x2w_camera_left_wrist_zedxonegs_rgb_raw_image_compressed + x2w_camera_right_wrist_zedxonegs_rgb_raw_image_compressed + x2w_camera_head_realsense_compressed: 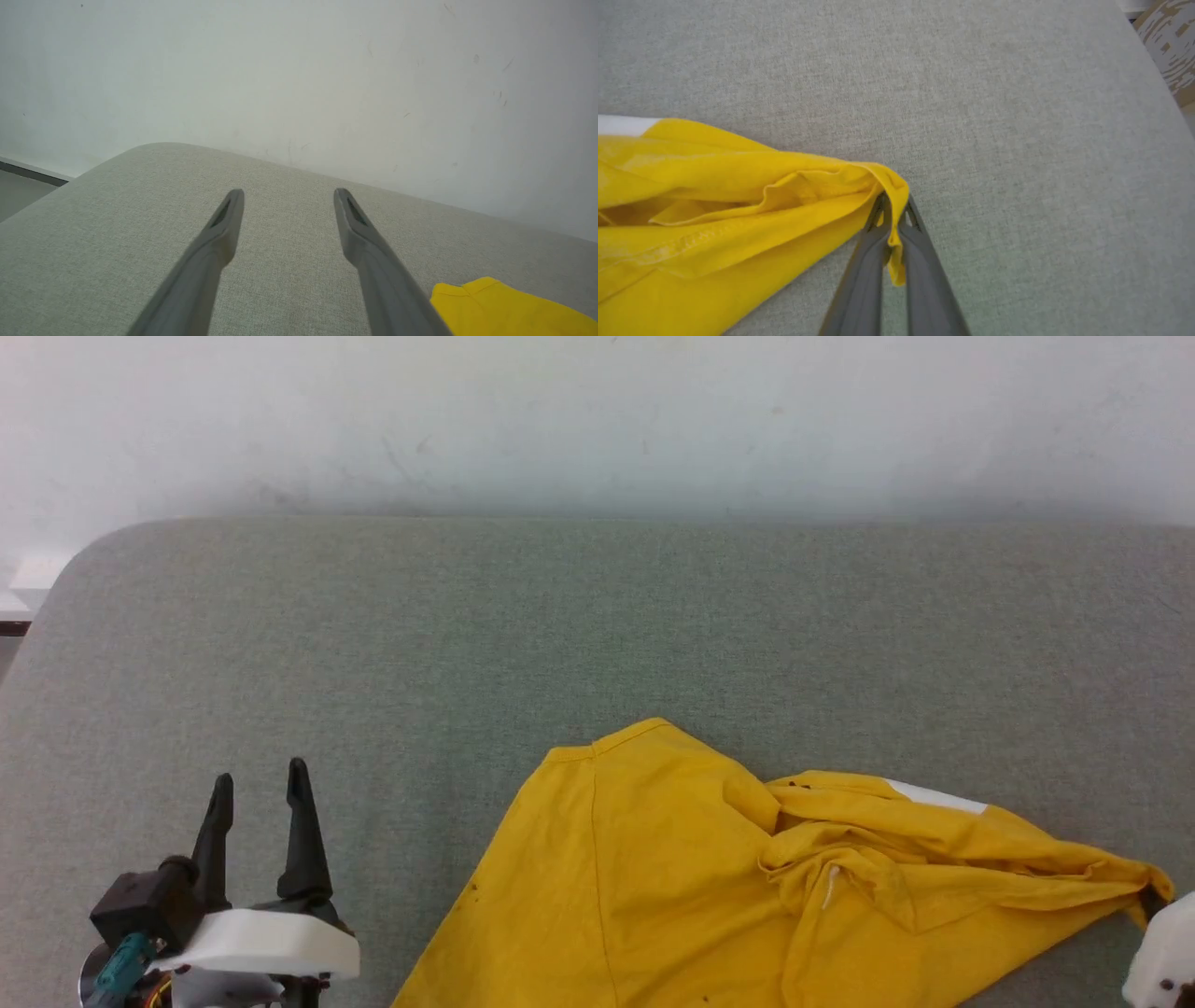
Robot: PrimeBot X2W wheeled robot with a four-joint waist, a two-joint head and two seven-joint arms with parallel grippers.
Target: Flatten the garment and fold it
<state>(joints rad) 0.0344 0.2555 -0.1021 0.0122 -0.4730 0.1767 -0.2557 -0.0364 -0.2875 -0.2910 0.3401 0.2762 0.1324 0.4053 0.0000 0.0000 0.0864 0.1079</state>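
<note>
The bright yellow garment (653, 877) lies wrinkled on the grey desk (467, 635), its bunched corner clamped between the right jaws. The left jaws stand apart, near its other side.

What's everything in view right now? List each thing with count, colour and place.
garment: one, bright yellow with a white patch, crumpled on the table's near right
table: one, grey-green fabric top, across the scene
wall: one, white and scuffed, behind the table
patterned surface: one, beige and brown, past the table's corner
left end effector: one, dark fingers, open over bare table at near left
right end effector: one, dark fingers, shut on the garment's corner at far right
</note>
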